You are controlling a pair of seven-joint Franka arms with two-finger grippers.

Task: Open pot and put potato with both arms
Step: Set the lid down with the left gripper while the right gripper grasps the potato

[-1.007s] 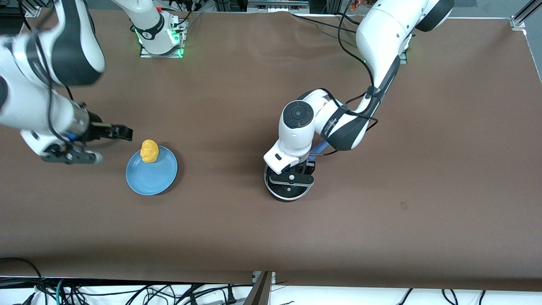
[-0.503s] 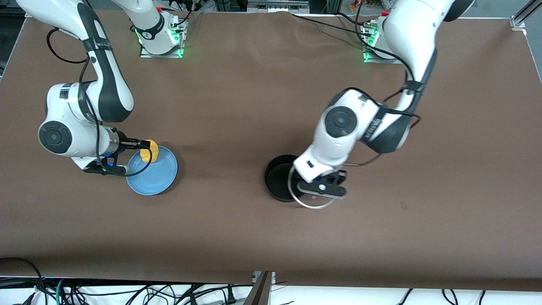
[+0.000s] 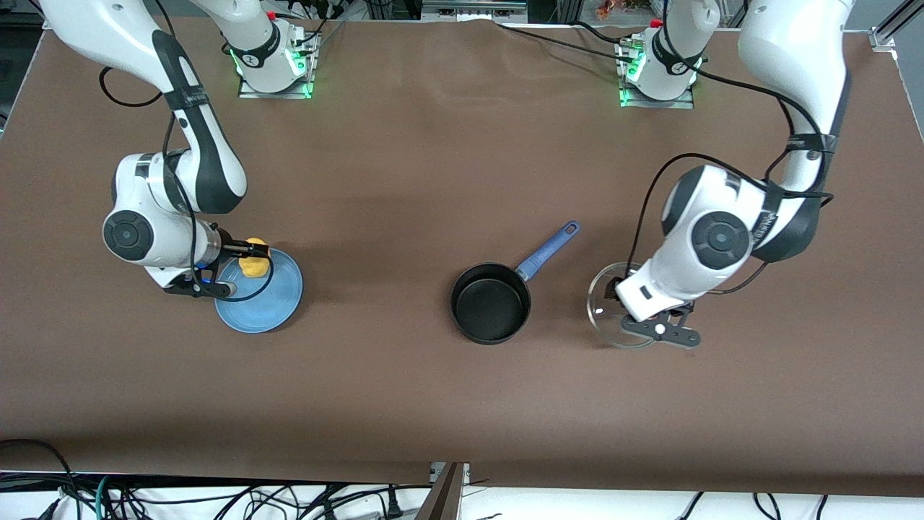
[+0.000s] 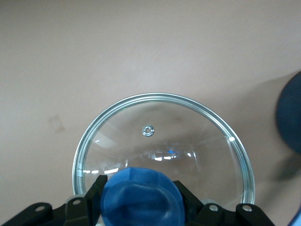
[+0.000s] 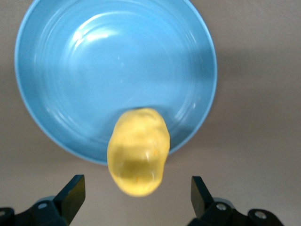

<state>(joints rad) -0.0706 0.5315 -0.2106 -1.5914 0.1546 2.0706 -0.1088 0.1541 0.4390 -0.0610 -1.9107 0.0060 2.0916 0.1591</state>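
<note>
The black pot (image 3: 491,312) stands open at mid-table, its blue handle (image 3: 548,249) pointing toward the left arm's base. My left gripper (image 4: 141,195) is shut on the blue knob (image 4: 141,207) of the glass lid (image 4: 162,136). It holds the lid (image 3: 603,303) low over the table beside the pot, toward the left arm's end. The yellow potato (image 3: 255,267) sits on the rim of the light-blue plate (image 3: 263,303). My right gripper (image 5: 136,193) is open above the potato (image 5: 138,150), not touching it.
The brown table mat (image 3: 404,159) is bare between the plate and the pot. The two arm bases (image 3: 271,58) stand at the table edge farthest from the front camera. Cables hang below the edge nearest that camera.
My left gripper has lifted the lid off the pot and carried it toward the left arm's end, uncovering the handle. My right gripper has come down toward the potato.
</note>
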